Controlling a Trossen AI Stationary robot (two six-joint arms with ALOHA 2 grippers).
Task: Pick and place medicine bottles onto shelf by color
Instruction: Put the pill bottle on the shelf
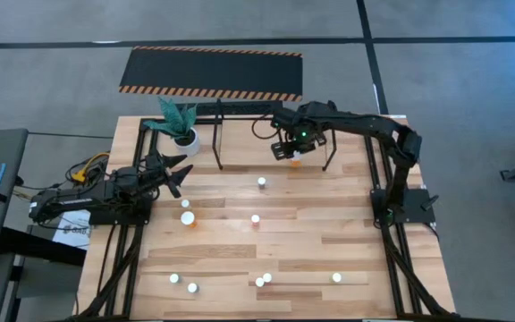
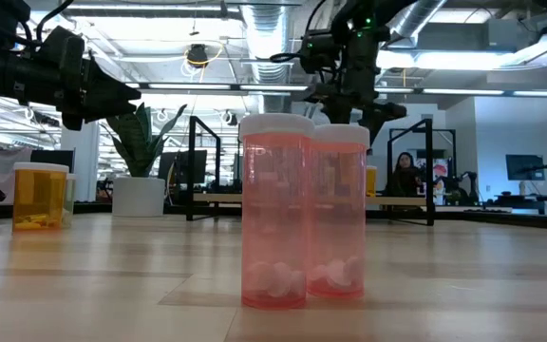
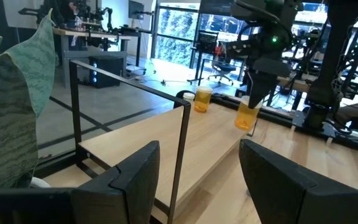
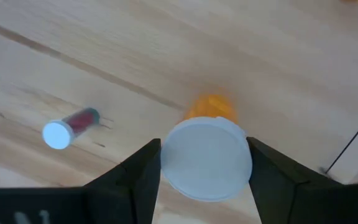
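**Orange bottle held above the far planks**

While I look down from overhead, my right gripper (image 1: 291,152) hangs over the far end of the pale plank table (image 1: 266,259), inside the black tube shelf (image 1: 219,136), clamped on an orange bottle (image 1: 296,161). My left gripper (image 1: 175,174) waits near the potted plant (image 1: 182,125), fingers spread. White-capped bottles dot the near planks, and a black mat with striped orange edges (image 1: 211,72) lies on the grey floor beyond.

At table height, two pinkish bottles (image 2: 275,214) stand touching up close, a yellow-orange one (image 2: 39,195) sits off to one side, and an office with ceiling ducts and a seated person (image 2: 406,174) fills the background.

From my left wrist, the held bottle (image 3: 248,115) hangs off the wood near a second orange one (image 3: 202,99).

From my right wrist, both fingers (image 4: 143,171) press the white cap (image 4: 206,158); a small red bottle (image 4: 70,127) stands upright below
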